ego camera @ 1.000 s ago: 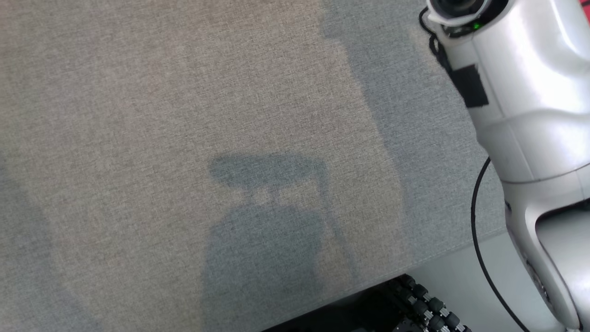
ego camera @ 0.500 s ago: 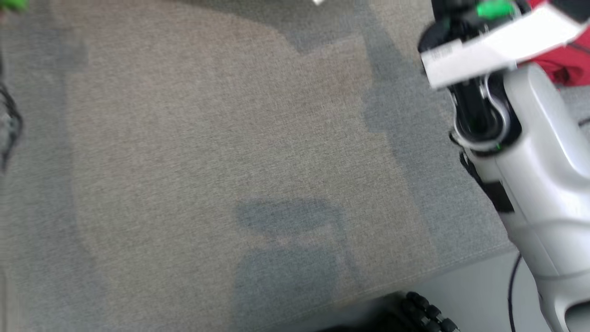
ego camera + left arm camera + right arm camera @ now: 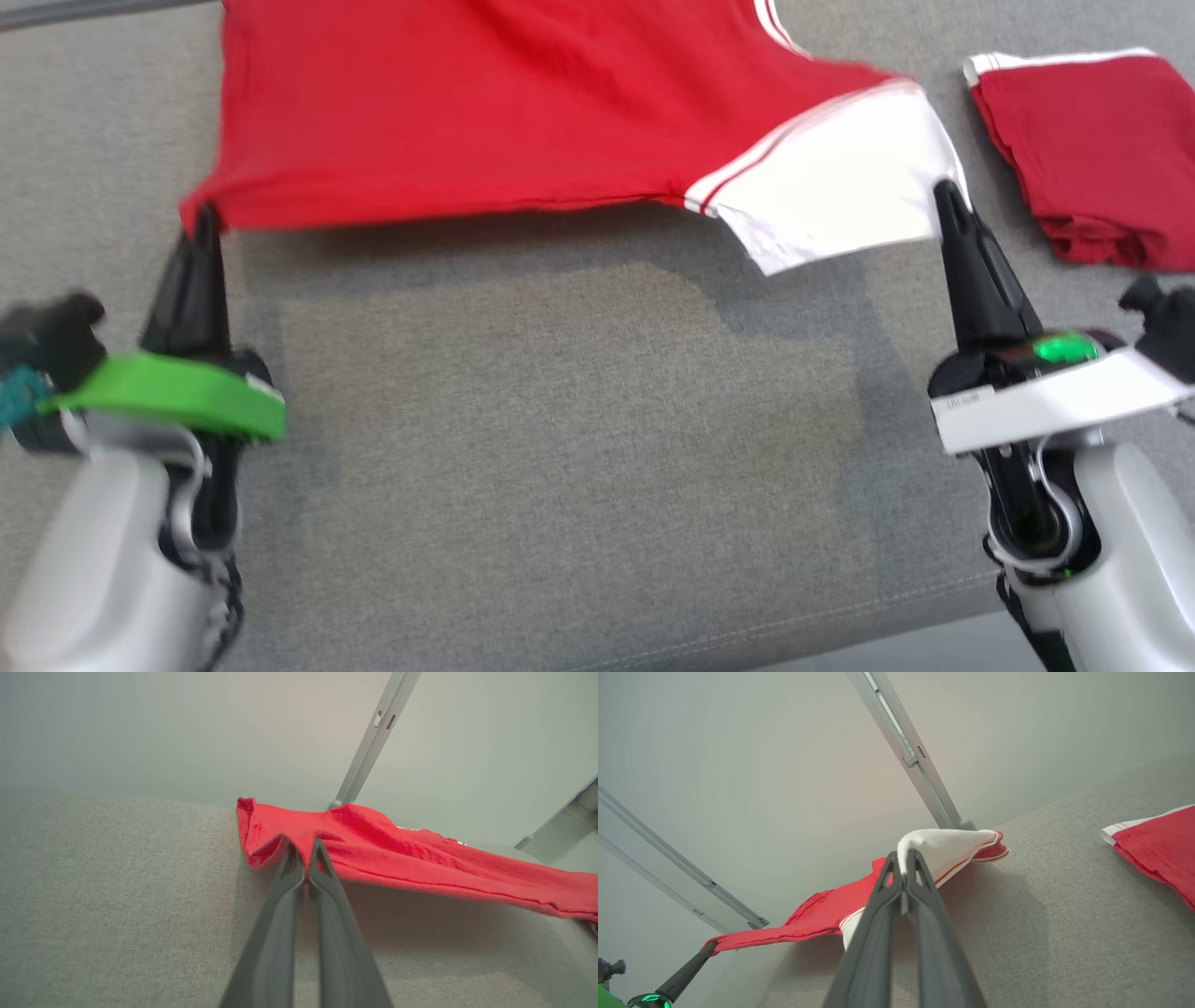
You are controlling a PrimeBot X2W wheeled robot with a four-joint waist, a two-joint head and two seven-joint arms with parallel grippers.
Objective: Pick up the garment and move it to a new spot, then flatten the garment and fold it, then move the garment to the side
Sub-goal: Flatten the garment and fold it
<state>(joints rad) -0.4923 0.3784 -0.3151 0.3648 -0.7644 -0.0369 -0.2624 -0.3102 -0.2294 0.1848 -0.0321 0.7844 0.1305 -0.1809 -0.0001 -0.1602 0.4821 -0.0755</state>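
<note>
Grey bench [image 3: 560, 467] | head view newly on red T-shirt [image 3: 485, 103] | left claw [image 3: 203, 217], right claw [image 3: 941, 191] pinch its lifted edge | relocating

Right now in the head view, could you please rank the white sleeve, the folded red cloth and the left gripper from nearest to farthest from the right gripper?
1. White sleeve: pinched in the right gripper itself.
2. Folded red cloth: lying apart, just to its right.
3. Left gripper: far across at the left, holding the red shirt's other corner.
</note>
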